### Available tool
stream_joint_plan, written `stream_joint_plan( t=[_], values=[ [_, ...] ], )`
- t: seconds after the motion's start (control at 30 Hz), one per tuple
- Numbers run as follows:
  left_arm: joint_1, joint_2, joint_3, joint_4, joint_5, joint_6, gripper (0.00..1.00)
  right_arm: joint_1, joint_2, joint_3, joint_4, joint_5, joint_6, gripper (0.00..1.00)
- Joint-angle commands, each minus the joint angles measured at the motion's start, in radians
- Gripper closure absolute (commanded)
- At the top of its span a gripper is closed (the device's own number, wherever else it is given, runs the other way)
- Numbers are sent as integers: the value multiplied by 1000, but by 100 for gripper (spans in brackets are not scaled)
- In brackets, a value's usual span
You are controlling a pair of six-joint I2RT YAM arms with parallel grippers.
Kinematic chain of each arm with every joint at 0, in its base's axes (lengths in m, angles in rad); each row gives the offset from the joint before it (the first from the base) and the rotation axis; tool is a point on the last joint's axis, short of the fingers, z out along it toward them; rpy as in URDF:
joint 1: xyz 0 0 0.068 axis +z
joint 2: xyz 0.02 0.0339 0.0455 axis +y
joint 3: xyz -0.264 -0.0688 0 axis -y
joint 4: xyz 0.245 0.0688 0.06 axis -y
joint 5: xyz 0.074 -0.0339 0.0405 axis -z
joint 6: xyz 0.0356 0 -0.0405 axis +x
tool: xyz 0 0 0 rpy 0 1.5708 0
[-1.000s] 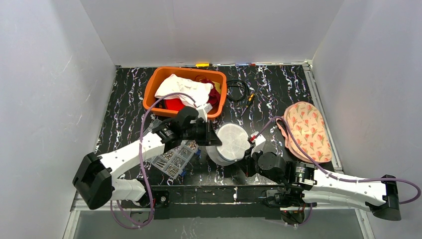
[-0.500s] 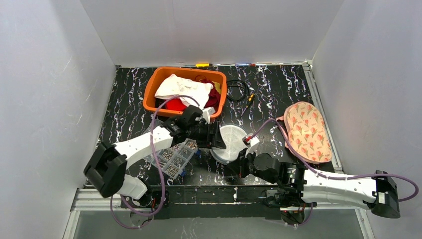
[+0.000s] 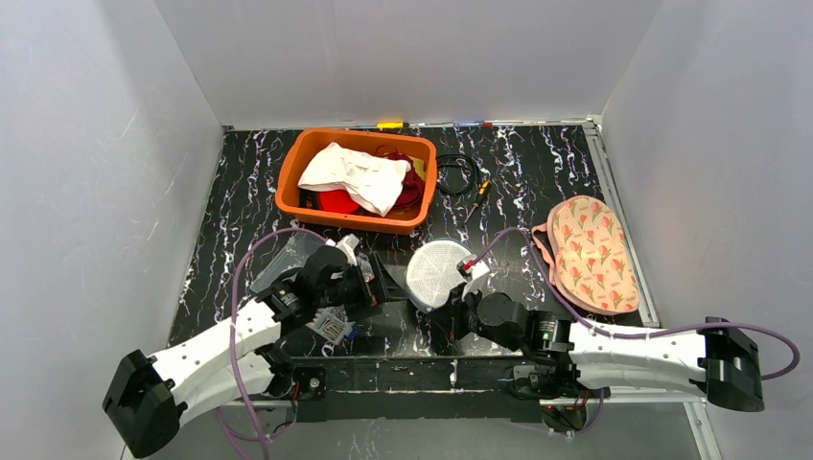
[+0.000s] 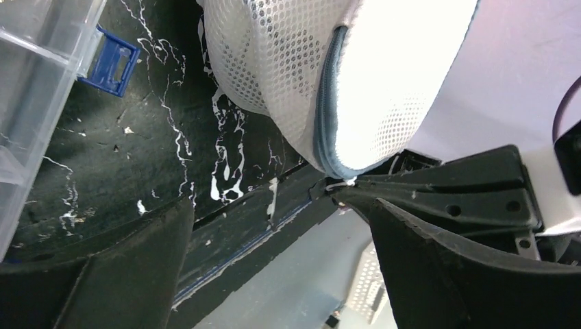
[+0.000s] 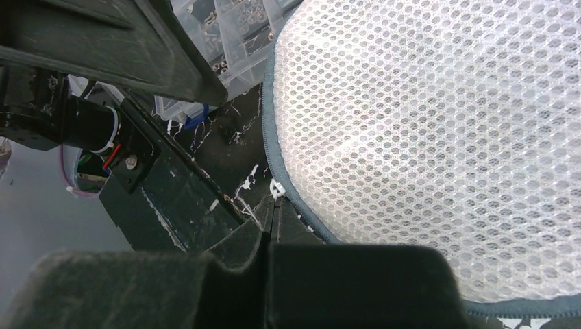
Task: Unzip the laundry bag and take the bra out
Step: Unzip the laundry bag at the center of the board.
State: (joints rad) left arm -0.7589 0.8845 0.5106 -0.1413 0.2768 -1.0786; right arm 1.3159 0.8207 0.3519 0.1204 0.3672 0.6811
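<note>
Black white-veined table (image 3: 537, 172), pale grey walls (image 3: 383, 57); left gripper (image 4: 277, 216) wide, right gripper (image 5: 268, 209) pinching laundry bag (image 3: 436, 271) edge.

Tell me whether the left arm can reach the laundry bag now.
Probably yes: the open left pincer faces the laundry bag with only bare table between; the right pincer, shut on the zipper pull, sits off to one side.

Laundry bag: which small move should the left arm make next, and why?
Probably close the left gripper on the mesh rim of the laundry bag. Its jaws stand open beside the bag, holding nothing, while the right gripper is shut on the zipper pull. The zipper looks closed, so the bag likely needs bracing first.
</note>
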Motion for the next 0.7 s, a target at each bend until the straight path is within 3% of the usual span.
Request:
stream_joint_plan(
  t=[0.0,0.2,0.33,0.43,0.67],
  values=[
    [-26,33,29,48,-57,-125,3,3,44,53,107,3,-10,99],
    [-55,173,115,59,-77,-125,16,4,68,57,134,-5,-6,99],
    [-65,226,127,88,-97,-132,32,6,75,62,136,-10,-3,99],
    [-66,247,134,94,-110,-127,47,7,71,58,134,-12,-2,99],
    [-66,285,163,72,-132,-94,93,9,63,57,119,-16,0,99]
  ],
)
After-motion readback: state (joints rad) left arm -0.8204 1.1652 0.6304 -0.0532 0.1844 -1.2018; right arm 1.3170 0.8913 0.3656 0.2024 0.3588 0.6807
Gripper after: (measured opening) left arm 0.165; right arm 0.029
